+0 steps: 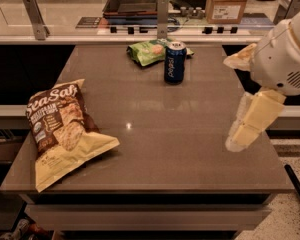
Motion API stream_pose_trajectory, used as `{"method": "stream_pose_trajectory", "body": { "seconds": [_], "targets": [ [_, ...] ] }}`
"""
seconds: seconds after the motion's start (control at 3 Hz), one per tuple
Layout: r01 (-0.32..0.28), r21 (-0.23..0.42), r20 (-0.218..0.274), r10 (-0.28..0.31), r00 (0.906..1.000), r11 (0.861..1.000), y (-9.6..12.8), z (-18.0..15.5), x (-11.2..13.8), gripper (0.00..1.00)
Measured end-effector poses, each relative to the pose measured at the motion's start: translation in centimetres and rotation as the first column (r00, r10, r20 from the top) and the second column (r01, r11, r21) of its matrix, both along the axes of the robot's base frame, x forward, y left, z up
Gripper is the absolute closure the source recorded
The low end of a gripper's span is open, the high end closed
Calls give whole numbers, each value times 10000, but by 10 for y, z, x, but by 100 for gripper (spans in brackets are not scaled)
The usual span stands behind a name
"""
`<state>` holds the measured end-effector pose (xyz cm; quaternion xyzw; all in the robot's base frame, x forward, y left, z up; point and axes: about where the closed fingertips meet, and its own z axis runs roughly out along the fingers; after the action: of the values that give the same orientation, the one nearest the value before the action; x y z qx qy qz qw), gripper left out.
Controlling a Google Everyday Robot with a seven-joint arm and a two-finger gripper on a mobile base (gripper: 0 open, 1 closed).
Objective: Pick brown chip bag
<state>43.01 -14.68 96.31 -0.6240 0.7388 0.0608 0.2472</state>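
Note:
The brown chip bag (62, 131) lies flat near the front left corner of the grey table (160, 134). Its dark brown top with white "Sea Salt" lettering points away from me and its pale yellow lower part reaches the front edge. My gripper (246, 128) hangs from the white arm (282, 59) over the table's right edge, far to the right of the bag and touching nothing. It holds nothing.
A blue soda can (175, 61) stands upright at the back middle, with a small green snack bag (147, 51) lying just behind and left of it. A counter with metal posts, a tray and a cardboard box (227, 3) runs behind the table.

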Motion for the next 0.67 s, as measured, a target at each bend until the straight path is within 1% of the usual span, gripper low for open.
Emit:
{"method": "stream_pose_trajectory", "body": {
  "seconds": [0.33, 0.67],
  "targets": [
    [-293, 1059, -32, 299, 9995, 9939, 38, -14, -5, 0],
    [-234, 1996, 25, 234, 9997, 9796, 79, -32, -5, 0]
  ]
}}
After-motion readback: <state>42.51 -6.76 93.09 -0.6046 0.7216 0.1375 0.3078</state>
